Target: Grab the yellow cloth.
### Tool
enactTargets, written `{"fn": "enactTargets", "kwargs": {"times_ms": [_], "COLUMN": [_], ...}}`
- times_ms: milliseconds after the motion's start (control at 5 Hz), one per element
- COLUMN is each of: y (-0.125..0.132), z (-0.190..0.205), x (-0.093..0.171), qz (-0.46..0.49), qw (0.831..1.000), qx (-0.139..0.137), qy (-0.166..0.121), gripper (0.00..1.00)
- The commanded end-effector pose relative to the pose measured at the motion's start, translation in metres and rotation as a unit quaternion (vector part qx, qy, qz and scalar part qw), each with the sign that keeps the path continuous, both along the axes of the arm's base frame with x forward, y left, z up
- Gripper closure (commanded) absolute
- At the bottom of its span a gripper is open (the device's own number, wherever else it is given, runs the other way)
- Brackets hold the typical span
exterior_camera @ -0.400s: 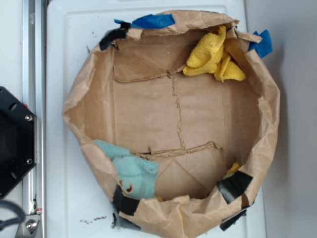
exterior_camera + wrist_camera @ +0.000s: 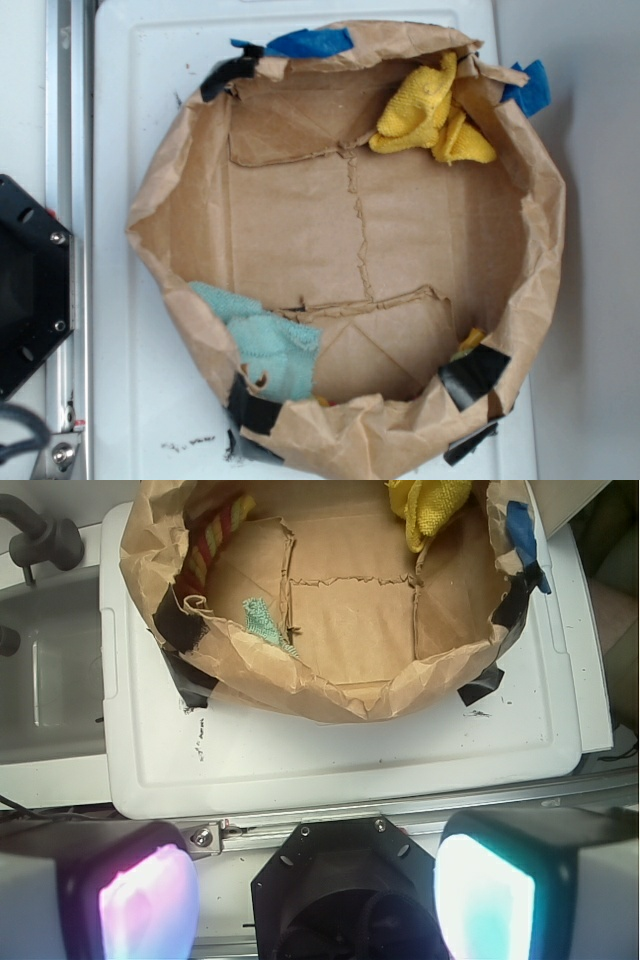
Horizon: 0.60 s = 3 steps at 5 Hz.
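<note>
The yellow cloth (image 2: 430,115) lies bunched against the far right inner wall of a brown paper ring (image 2: 160,200). In the wrist view the yellow cloth (image 2: 430,508) shows at the top edge, far from my gripper (image 2: 315,885). My gripper hangs over the black robot base (image 2: 345,890), outside the ring on its near side. Its two glowing fingers (image 2: 145,900) stand wide apart with nothing between them. The exterior view does not show the gripper.
A light teal cloth (image 2: 265,340) drapes over the ring's lower left wall. A small yellow scrap (image 2: 470,342) sits by black tape (image 2: 473,372). The ring rests on a white board (image 2: 140,380). A metal rail (image 2: 65,150) and the black base (image 2: 25,290) lie to the left.
</note>
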State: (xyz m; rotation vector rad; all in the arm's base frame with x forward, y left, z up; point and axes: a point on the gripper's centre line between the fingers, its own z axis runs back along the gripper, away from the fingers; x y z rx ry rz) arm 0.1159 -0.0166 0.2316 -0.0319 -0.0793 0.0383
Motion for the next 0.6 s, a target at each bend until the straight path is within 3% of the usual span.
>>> {"fn": "enactTargets", "kwargs": {"times_ms": [0, 400], "y": [0.013, 0.031], "z": [-0.034, -0.058], "x": [0.063, 0.109], "qz": [0.004, 0.036], "qw": [0.998, 0.995], "qx": [0.019, 0.006], "qy": [-0.051, -0.095], "gripper": [0.0, 0.0]}}
